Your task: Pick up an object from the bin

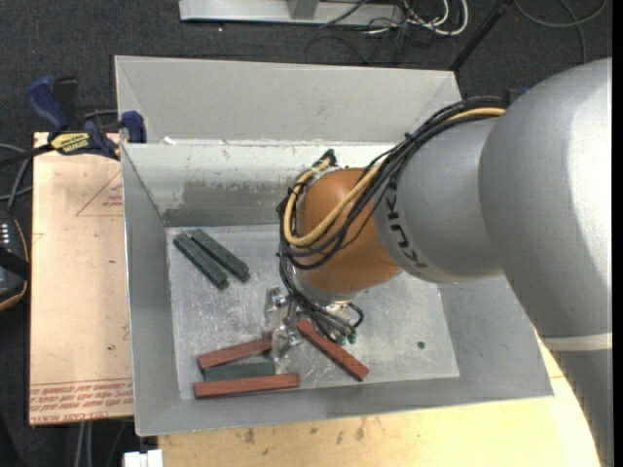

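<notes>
The gripper [282, 334] is down low in the near part of the bin [146, 290], among a bunch of red-brown sticks [333, 349] and one dark green stick [239, 368]. I can't tell if it is squeezed tight or let loose. I think it should close on just one stick near its middle, then go straight up so the others don't drag along.

- Grey metal bin [428, 353], its floor scuffed with pale scratches.
- Three flat bars [246, 385] along the bin's lower part: reddish brown.
- Paired bars [209, 256] at upper left and a single bar [238, 368] among the red ones: dark grey-green.
- Wrist cover [336, 236]: orange.
- Arm [545, 212]: silver-grey with black lettering.
- Cables [428, 129]: black and yellow.
</notes>
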Available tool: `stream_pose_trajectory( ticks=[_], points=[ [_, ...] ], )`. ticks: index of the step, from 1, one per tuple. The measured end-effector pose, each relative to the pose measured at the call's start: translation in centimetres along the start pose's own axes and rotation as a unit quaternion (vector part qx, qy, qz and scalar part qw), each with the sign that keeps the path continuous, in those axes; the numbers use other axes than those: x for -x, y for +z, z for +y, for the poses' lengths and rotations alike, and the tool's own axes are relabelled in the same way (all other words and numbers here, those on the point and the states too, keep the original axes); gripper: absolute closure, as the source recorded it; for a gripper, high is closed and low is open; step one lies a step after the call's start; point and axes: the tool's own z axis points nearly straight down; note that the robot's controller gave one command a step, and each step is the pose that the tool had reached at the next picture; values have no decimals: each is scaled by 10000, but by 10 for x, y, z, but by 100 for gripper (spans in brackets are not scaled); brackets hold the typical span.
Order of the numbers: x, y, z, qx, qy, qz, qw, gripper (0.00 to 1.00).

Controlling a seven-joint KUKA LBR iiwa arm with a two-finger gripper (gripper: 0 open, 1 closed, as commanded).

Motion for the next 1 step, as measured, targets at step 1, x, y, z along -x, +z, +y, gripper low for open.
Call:
stream_pose_trajectory(
  ticks=[1],
  points=[
    [26,-127,9,0,183,66,9998,100]
  ],
)
